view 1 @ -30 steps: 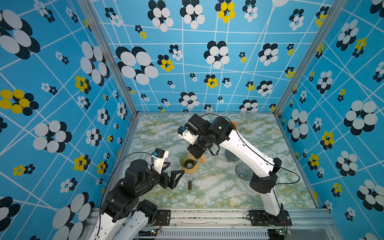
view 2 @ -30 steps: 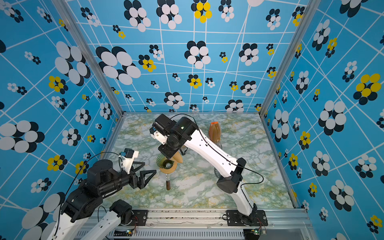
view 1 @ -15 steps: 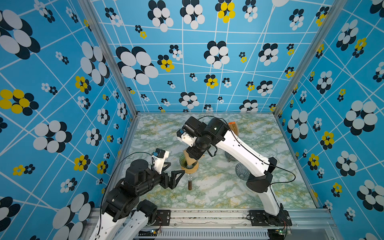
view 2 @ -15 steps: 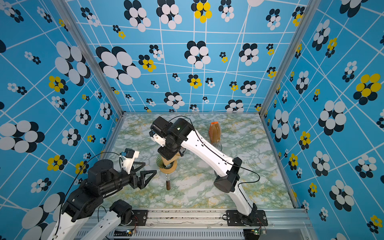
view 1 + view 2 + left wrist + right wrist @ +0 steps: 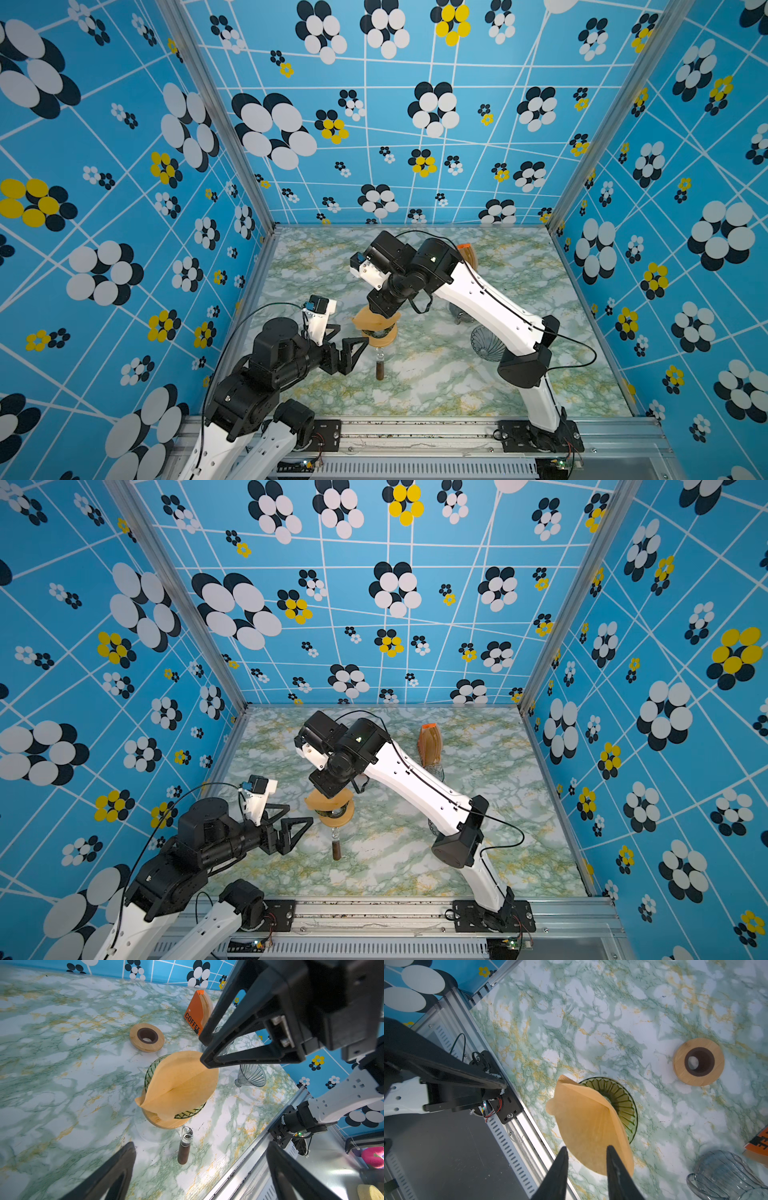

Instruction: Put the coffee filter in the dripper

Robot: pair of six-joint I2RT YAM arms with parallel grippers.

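1. Right pincer (image 5: 586,1148), clamped a second ago, now stands apart over the coffee filter (image 5: 587,1122): released.
2. The filter lies folded and lopsided across the green glass dripper (image 5: 618,1095), toward the table's (image 5: 457,395) left edge; not seated.
3. Left pincer (image 5: 200,1144): wide apart.

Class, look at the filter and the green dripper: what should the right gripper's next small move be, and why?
Probably nudge the coffee filter down toward the middle of the dripper. The filter leans folded over the rim, overhanging one side, with ribbed bowl showing beside it. The right gripper has its jaws apart at the filter's edge.
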